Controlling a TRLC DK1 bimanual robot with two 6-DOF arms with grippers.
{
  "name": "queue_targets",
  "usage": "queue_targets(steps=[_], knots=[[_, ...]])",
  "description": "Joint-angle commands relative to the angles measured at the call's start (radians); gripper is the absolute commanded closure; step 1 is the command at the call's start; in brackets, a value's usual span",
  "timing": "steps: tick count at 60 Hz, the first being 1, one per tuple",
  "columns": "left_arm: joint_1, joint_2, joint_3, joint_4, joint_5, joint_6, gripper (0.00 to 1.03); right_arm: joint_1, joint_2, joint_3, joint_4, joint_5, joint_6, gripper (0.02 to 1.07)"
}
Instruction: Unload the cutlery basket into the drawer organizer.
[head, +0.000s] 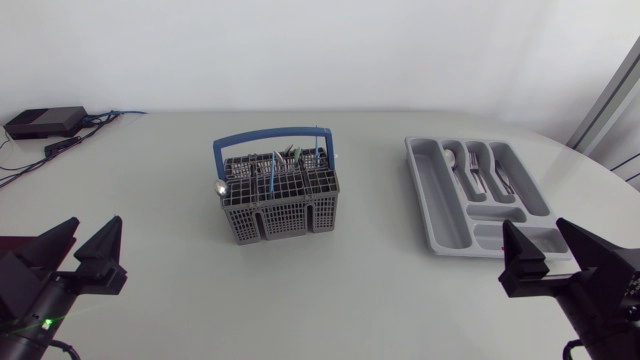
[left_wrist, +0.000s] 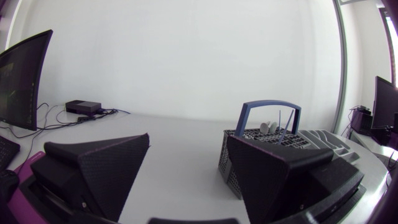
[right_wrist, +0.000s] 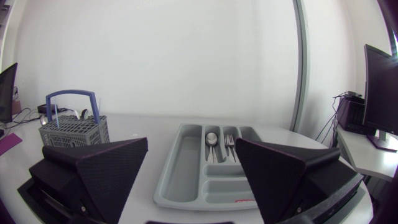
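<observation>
Both our grippers gape wide, holding nothing: left gripper (head: 97, 226) by the desk's (head: 150, 180) front left corner, right gripper (head: 533, 228) by its front right. The cutlery basket (head: 285, 215) sits mid-desk; the drawer organizer (head: 440, 205), with a spoon (head: 452, 160) and forks (head: 478, 172), lies near the right edge.

Illumination is bright, even and diffuse across the table (head: 330, 300). The cutlery basket (head: 283, 212) and the drawer organizer (head: 440, 205) cast only faint, soft-edged shadows at their bases. No hard glare appears on the table. In both wrist views, straight lines bow toward the edges.
</observation>
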Motion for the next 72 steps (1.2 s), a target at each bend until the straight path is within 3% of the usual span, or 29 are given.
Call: queue_targets(steps=[1,37,53,72], knots=[[-0.005,-0.009,-0.020,0.002,0.000,-0.019,0.04,0.009,-0.006,-0.022,0.014,-0.001,0.014,0.05],[-0.007,-0.010,-0.020,0.013,0.001,-0.036,0.04,0.014,-0.006,-0.022,0.017,0.000,0.012,0.05],[0.023,0.010,0.078,0.008,0.001,-0.047,0.04,0.032,-0.001,0.029,0.033,-0.001,0.007,0.06],[-0.062,0.306,0.294,-0.004,0.000,-0.051,0.05,0.080,0.315,0.196,0.090,0.000,0.004,0.07]])
